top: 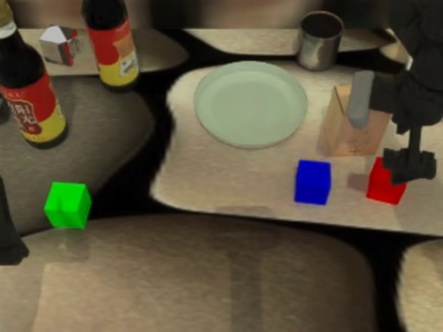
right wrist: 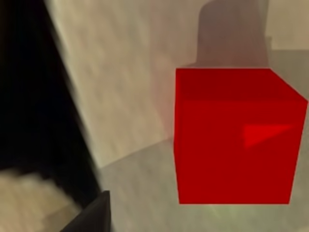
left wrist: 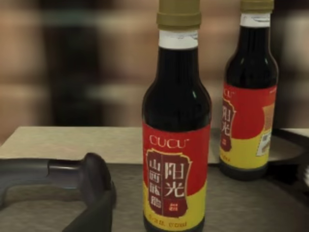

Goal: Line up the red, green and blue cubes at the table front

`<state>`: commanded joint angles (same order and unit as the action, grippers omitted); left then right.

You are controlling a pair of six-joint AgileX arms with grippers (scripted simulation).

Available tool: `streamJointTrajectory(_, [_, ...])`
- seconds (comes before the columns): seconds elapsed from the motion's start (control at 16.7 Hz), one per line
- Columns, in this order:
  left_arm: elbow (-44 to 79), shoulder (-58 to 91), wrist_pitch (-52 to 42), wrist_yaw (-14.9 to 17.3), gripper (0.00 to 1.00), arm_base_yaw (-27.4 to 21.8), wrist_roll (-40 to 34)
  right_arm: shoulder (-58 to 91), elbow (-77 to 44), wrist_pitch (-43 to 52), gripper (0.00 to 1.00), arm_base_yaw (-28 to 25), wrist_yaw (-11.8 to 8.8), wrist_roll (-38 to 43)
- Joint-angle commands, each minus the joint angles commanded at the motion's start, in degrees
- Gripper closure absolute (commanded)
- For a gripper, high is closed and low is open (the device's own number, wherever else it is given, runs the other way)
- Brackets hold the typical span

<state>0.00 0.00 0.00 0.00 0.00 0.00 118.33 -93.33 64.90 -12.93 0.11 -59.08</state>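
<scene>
The red cube sits on the pale patch at the right, with the blue cube just to its left. Far to the left, the green cube rests at the edge of the beige-brown table front. My right gripper hangs open over the red cube's right edge. In the right wrist view only one dark fingertip shows, apart from the cube. My left gripper is parked at the left edge, near the green cube.
A pale green plate, a tan box and a metal cup stand behind the cubes. Two sauce bottles and a faceted block stand at the back left. The left wrist view faces the bottles.
</scene>
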Motion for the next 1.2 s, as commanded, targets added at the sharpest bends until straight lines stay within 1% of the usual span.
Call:
streamJointTrajectory(0.18, [0.0, 0.0, 0.0, 0.0, 0.00, 0.0, 0.0, 0.9, 1.7, -2.3, 0.00, -0.2, 0.0, -0.1])
streamJointTrajectory(0.54, [0.0, 0.0, 0.0, 0.0, 0.00, 0.0, 0.0, 6.1, 9.7, -16.1, 0.00, -0.4, 0.0, 0.1])
streamJointTrajectory(0.84, [0.0, 0.0, 0.0, 0.0, 0.00, 0.0, 0.0, 7.0, 10.7, -17.6, 0.00, -0.4, 0.1, 0.1])
streamJointTrajectory(1.2, [0.0, 0.0, 0.0, 0.0, 0.00, 0.0, 0.0, 7.0, 10.7, -17.6, 0.45, -0.4, 0.1, 0.1])
